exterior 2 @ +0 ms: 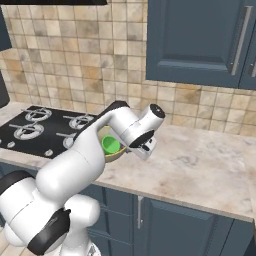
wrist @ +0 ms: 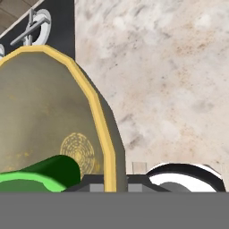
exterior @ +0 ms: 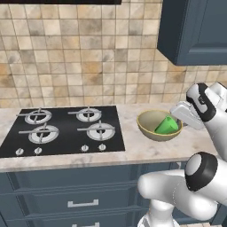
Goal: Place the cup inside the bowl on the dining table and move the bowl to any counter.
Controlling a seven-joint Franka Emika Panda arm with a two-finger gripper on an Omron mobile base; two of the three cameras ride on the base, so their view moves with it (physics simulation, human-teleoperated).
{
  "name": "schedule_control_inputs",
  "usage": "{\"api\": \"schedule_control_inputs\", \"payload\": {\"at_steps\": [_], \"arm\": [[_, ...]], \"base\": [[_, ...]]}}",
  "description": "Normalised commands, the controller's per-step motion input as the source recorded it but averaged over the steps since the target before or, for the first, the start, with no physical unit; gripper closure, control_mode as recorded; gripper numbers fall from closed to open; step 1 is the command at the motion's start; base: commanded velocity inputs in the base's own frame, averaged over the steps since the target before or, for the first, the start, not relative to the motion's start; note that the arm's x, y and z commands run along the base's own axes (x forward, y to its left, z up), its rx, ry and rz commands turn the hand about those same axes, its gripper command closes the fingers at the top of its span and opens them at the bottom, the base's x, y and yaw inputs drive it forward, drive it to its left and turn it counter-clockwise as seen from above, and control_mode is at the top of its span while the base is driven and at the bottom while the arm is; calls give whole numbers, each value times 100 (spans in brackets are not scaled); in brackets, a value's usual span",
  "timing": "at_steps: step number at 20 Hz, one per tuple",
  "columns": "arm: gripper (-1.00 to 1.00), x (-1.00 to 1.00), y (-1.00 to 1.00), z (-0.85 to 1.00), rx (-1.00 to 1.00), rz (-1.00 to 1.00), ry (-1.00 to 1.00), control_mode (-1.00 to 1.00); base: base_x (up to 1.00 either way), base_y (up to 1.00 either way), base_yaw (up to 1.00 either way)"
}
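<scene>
The olive-tan bowl (exterior: 153, 125) is being held just above the beige marbled counter (exterior: 133, 153), just beside the right edge of the black four-burner gas hob (exterior: 62, 131), and the small green cup (exterior: 167, 125) is lying tilted inside it, leaning toward the side where the arm is. In the left base view the inside of the bowl is showing openly, with the cup against its right wall, and the white hand of the arm is reaching to the right rim, but the finger tips are hiding behind the hand there. The right base view is looking from the other side: here the arm is covering most of the bowl (exterior 2: 114, 154), and only a part of the cup (exterior 2: 110, 145) and a strip of the bowl's wall are showing under the wrist. The hand view is giving the closest look: the yellowish rim of the bowl (wrist: 99, 117) is running down between the two dark finger tips, so the gripper (wrist: 108, 187) is closed on the bowl's rim, one finger inside and one outside. In this view the cup (wrist: 42, 175) is lying at the bottom left, inside the bowl, and a burner of the hob (wrist: 33, 26) is appearing at the top left.
</scene>
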Motion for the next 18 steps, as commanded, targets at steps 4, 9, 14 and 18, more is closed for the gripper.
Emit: {"api": "schedule_control_inputs", "payload": {"at_steps": [4, 9, 14, 18], "arm": [[100, 0, 0, 0, 0, 0, 0, -100], [100, 0, 0, -15, 0, -2, -1, -100], [100, 0, 1, -19, 0, -10, -2, -100], [100, 0, 0, -7, 0, -14, -2, -100]], "base": [[0, 0, 0], [0, 0, 0], [0, 0, 0], [0, 0, 0]]}}
